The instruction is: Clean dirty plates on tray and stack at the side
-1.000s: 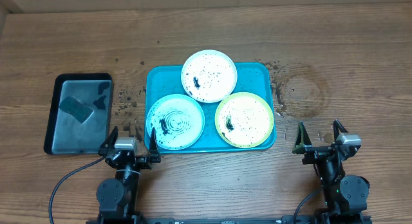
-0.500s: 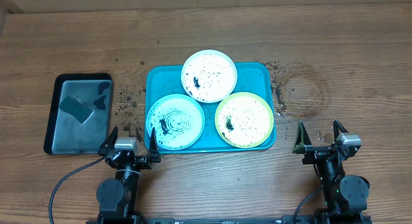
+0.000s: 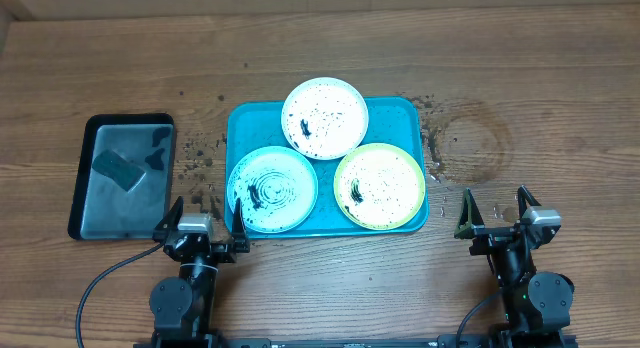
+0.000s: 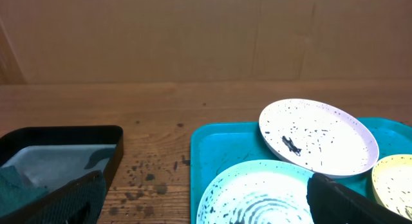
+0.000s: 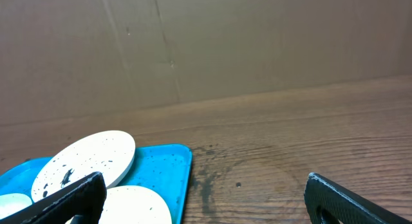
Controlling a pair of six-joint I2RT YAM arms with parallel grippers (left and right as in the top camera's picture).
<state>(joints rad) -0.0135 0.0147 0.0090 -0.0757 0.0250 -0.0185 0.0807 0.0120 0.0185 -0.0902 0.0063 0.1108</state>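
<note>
Three dirty plates lie on the teal-blue tray (image 3: 397,114): a white-rimmed plate (image 3: 325,118) at the back, a light teal plate (image 3: 272,189) front left, a lime green plate (image 3: 379,186) front right. All are speckled with dark dirt. My left gripper (image 3: 205,217) stands open at the tray's front-left corner, nothing between its fingers; in its wrist view the teal plate (image 4: 257,195) and white plate (image 4: 318,136) lie ahead. My right gripper (image 3: 496,210) is open, right of the tray (image 5: 161,169), over bare wood.
A black-rimmed grey tray (image 3: 90,210) with a dark green sponge (image 3: 118,169) sits at the left. Dark crumbs dot the wood between the two trays (image 3: 203,153). A damp ring stain (image 3: 468,143) marks the table right of the tray. A cardboard wall stands behind.
</note>
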